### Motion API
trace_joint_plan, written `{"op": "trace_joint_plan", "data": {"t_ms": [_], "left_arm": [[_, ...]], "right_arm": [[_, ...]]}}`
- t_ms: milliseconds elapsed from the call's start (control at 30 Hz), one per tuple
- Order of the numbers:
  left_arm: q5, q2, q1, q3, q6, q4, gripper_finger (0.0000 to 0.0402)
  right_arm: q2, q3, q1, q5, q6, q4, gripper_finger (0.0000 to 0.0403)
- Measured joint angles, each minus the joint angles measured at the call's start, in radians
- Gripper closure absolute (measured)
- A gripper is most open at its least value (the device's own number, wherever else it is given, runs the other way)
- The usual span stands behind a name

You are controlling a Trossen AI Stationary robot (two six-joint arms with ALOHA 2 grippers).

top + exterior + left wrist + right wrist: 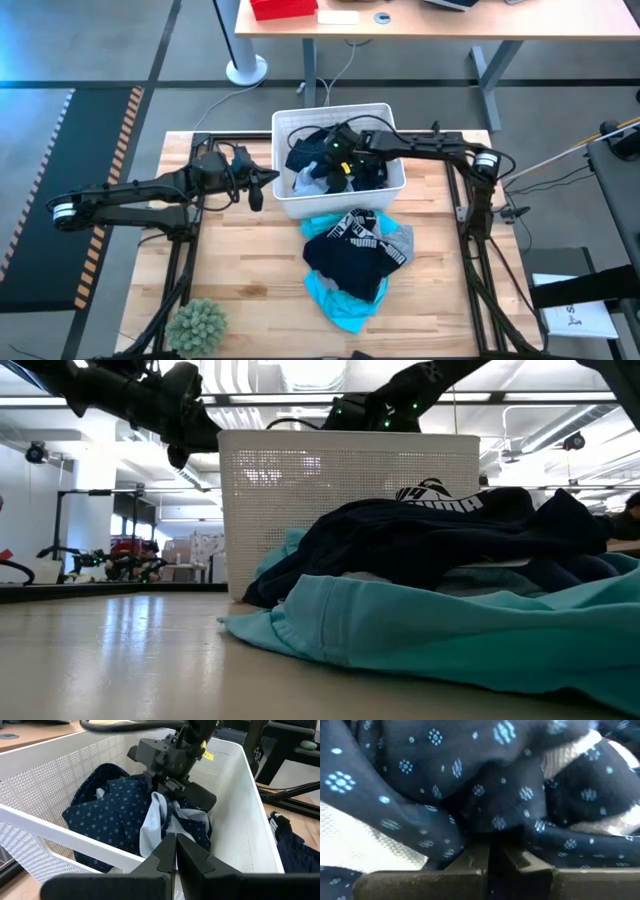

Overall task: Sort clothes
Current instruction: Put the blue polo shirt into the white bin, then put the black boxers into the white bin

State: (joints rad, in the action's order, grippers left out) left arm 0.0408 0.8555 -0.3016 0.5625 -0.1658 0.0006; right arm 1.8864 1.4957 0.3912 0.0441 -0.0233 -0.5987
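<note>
I saw the wooden counter point(240, 270) carrying a white slotted basket point(340, 205), a heap of clothes point(355, 255) just in front of it, and a fuzzy green ball point(197, 325) at one corner.

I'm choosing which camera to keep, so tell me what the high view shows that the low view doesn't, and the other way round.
Only the high view shows inside the white basket: the navy patterned garment and the right gripper down among the clothes; it alone shows the green fuzzy ball. Only the low view shows the ceiling of the room. Both show the basket, the turquoise garment and the black garment with lettered waistband.
</note>
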Motion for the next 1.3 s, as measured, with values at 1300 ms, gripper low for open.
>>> {"op": "trace_joint_plan", "data": {"t_ms": [1300], "left_arm": [[-0.059,-0.052,0.069,-0.103,0.191,0.443,0.0402]], "right_arm": [[-1.016,-0.731,-0.429,0.297,-0.154,0.603,0.0403]]}}
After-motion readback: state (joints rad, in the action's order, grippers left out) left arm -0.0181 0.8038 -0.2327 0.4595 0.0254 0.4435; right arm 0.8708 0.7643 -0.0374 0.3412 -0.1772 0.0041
